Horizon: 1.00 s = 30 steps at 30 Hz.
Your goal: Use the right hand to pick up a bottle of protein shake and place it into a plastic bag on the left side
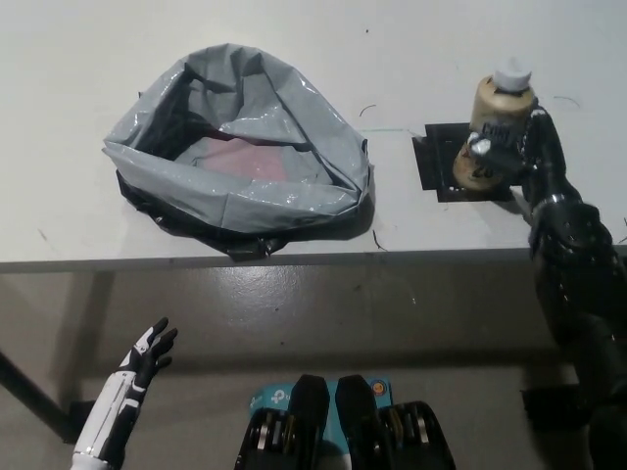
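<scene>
Gripping tan bottle [493,127] w/ white cap | right robot hand [517,147] | upright

We see our black right arm [573,284] reaching up from the lower right, its hand [517,147] wrapped around the bottle [493,122], fingers closed on its side. Our white left hand [147,357] hangs low at the lower left, fingers spread, holding nothing.

White table [78,59] with grey plastic bag [240,152], black mat [436,162] under bottle [495,122].
</scene>
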Tool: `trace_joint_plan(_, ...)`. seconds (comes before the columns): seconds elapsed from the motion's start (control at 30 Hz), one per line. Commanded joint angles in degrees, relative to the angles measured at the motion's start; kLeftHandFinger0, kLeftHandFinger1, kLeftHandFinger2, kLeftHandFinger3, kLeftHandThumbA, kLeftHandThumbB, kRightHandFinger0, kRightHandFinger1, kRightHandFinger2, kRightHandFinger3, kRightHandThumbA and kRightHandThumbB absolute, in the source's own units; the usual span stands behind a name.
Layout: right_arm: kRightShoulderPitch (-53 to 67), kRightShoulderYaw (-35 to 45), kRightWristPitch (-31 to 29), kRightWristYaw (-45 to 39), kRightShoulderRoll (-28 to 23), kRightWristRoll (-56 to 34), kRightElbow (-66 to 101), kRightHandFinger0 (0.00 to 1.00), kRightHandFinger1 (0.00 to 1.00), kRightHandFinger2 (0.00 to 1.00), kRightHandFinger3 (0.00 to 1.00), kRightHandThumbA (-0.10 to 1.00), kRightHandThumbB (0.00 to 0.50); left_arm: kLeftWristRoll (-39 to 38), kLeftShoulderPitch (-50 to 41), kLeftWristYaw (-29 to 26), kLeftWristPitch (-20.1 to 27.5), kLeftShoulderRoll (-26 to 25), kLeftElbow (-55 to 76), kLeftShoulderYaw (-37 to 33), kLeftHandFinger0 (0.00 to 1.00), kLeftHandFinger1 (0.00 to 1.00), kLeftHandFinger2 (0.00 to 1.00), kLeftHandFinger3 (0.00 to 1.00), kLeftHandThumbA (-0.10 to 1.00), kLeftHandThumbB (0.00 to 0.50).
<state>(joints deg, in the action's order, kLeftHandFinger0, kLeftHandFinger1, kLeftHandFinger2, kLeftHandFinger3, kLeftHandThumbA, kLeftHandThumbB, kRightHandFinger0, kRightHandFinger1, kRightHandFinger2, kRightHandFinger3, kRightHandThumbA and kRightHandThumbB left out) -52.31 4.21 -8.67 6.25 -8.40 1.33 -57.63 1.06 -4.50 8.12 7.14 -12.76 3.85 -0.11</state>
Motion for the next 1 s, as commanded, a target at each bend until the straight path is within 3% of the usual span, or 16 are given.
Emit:
trace_joint_plan(0.0, -5.81, -3.22, -2.25, 6.59, -1.2, 5.74, -0.78, 0.0, 0.16, 0.42, 0.19, 0.03, 0.261, 0.82, 0.44, 0.03, 1.88, -0.83, 2.07, 0.14, 1.0, 1.0, 1.0, 1.0, 1.0, 0.308)
trace_joint_plan(0.1, -4.89, -4.18, -1.97, 8.24, -1.1, 6.53, 0.28, 0.0, 0.19, 0.48, 0.32, -0.01, 0.226, 0.59, 0.66, 0.17, 1.21, -1.02, 2.72, 0.4, 1.0, 1.0, 1.0, 1.0, 1.0, 0.318)
trace_joint_plan(0.23, -3.32, -4.64, -3.76, 10.83, -0.61, 7.49, 1.87, 0.0, 0.22, 0.52, 0.41, -0.01, 0.211, 1.56, 1.05, -0.43, 2.26, -1.19, 2.98, 0.88, 1.0, 1.0, 1.0, 1.0, 1.0, 0.304)
trace_joint_plan(0.57, -1.39, -4.71, -3.72, 10.95, -0.66, 8.28, 11.1, 0.01, 0.3, 0.61, 0.54, 0.02, 0.196, 1.09, 1.17, -0.18, 2.23, -1.17, 3.32, 1.37, 1.0, 1.0, 1.0, 1.0, 1.0, 0.306)
trace_joint_plan(0.7, -2.17, -7.26, -2.19, 10.09, -0.51, 11.86, 19.37, 0.0, 0.34, 0.67, 0.61, -0.01, 0.199, 1.63, 1.29, -0.38, 2.03, -1.23, 3.17, 1.44, 1.0, 1.0, 1.0, 1.0, 1.0, 0.291)
trace_joint_plan(0.73, -2.65, -8.23, -2.16, 8.7, -0.34, 12.23, 22.15, 0.02, 0.36, 0.68, 0.64, -0.06, 0.179, 1.89, 1.43, -0.47, 1.94, -1.22, 3.08, 1.42, 1.0, 1.0, 1.0, 1.0, 1.0, 0.296)
trace_joint_plan(0.8, -3.62, -11.02, -0.68, 6.58, -0.45, 14.71, 26.51, 0.02, 0.36, 0.67, 0.61, 0.02, 0.162, 1.53, 1.46, -0.22, 1.53, -1.25, 3.2, 1.41, 1.0, 1.0, 1.0, 1.0, 1.0, 0.289)
trace_joint_plan(0.83, -4.45, -12.54, 1.7, 5.6, 0.12, 15.88, 29.15, 0.01, 0.34, 0.65, 0.6, 0.06, 0.18, 1.89, 1.52, -0.3, 1.54, -1.34, 3.18, 1.4, 1.0, 1.0, 1.0, 1.0, 1.0, 0.295)
trace_joint_plan(0.97, -7.39, -17.05, 3.83, 1.71, 1.98, 17.17, 31.75, 0.0, 0.34, 0.65, 0.62, 0.06, 0.18, 2.01, 1.6, -0.28, 2.14, -1.28, 2.66, 1.27, 1.0, 1.0, 1.0, 1.0, 1.0, 0.299)
